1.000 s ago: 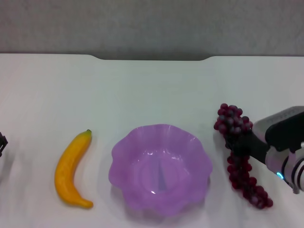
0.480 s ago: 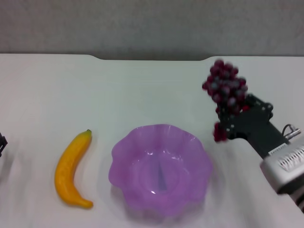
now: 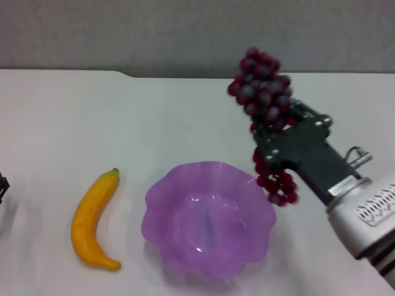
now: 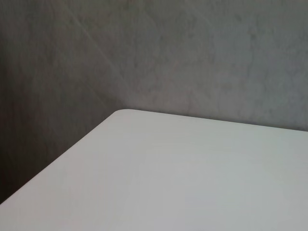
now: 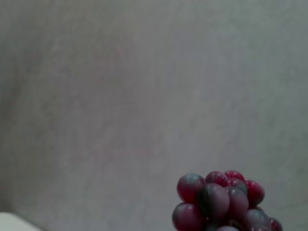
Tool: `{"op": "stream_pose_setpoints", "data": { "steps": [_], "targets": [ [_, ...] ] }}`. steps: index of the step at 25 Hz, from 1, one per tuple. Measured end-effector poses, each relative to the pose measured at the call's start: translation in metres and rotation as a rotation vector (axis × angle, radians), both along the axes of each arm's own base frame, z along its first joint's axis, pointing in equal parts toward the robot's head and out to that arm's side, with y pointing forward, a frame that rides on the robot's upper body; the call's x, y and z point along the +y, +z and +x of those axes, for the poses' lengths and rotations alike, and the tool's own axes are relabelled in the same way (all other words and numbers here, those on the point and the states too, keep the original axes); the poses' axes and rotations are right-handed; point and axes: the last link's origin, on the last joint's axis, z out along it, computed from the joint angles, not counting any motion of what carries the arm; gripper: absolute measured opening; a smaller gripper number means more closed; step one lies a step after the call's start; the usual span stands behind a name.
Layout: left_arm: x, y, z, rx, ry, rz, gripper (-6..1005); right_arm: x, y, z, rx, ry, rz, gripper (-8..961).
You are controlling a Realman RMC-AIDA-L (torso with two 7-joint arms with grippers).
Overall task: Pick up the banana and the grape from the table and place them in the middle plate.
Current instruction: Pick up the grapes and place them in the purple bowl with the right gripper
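Note:
My right gripper is shut on the grape, a dark red-purple bunch held in the air above the right rim of the middle plate; the bunch's thin end hangs down by that rim. The top of the grape also shows in the right wrist view. The purple scalloped plate sits at the front middle of the white table and holds nothing. The banana lies on the table left of the plate, stem pointing away from me. My left gripper barely shows at the left edge.
The table's far edge has a notch in front of a grey wall. The left wrist view shows only a rounded table corner and the wall.
My right gripper has lifted the grape off the table and carried it up and to the left, from right of the plate to above the plate's right rim. The banana and plate have not moved.

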Motion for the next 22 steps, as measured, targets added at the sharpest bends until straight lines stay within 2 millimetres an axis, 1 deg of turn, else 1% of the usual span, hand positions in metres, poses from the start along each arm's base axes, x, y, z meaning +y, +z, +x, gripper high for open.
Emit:
{"op": "stream_pose_setpoints", "data": {
  "steps": [3, 6, 11, 18, 22],
  "targets": [
    [0.001, 0.0, 0.001, 0.0, -0.002, -0.001, 890, 0.004, -0.012, -0.002, -0.011, -0.021, -0.073, 393],
    [0.001, 0.0, 0.001, 0.001, -0.004, -0.001, 890, 0.004, -0.025, 0.001, -0.04, -0.029, -0.118, 391],
    [0.002, 0.0, 0.002, 0.001, -0.005, -0.002, 891, 0.006, -0.039, 0.005, -0.038, -0.043, -0.193, 388],
    [0.004, -0.003, 0.005, -0.002, -0.017, -0.008, 891, 0.013, -0.056, 0.031, -0.107, -0.168, -0.298, 385],
    [0.004, -0.003, 0.005, -0.002, -0.016, -0.007, 890, 0.019, -0.063, 0.041, -0.113, -0.217, -0.354, 382]
  ]
}}
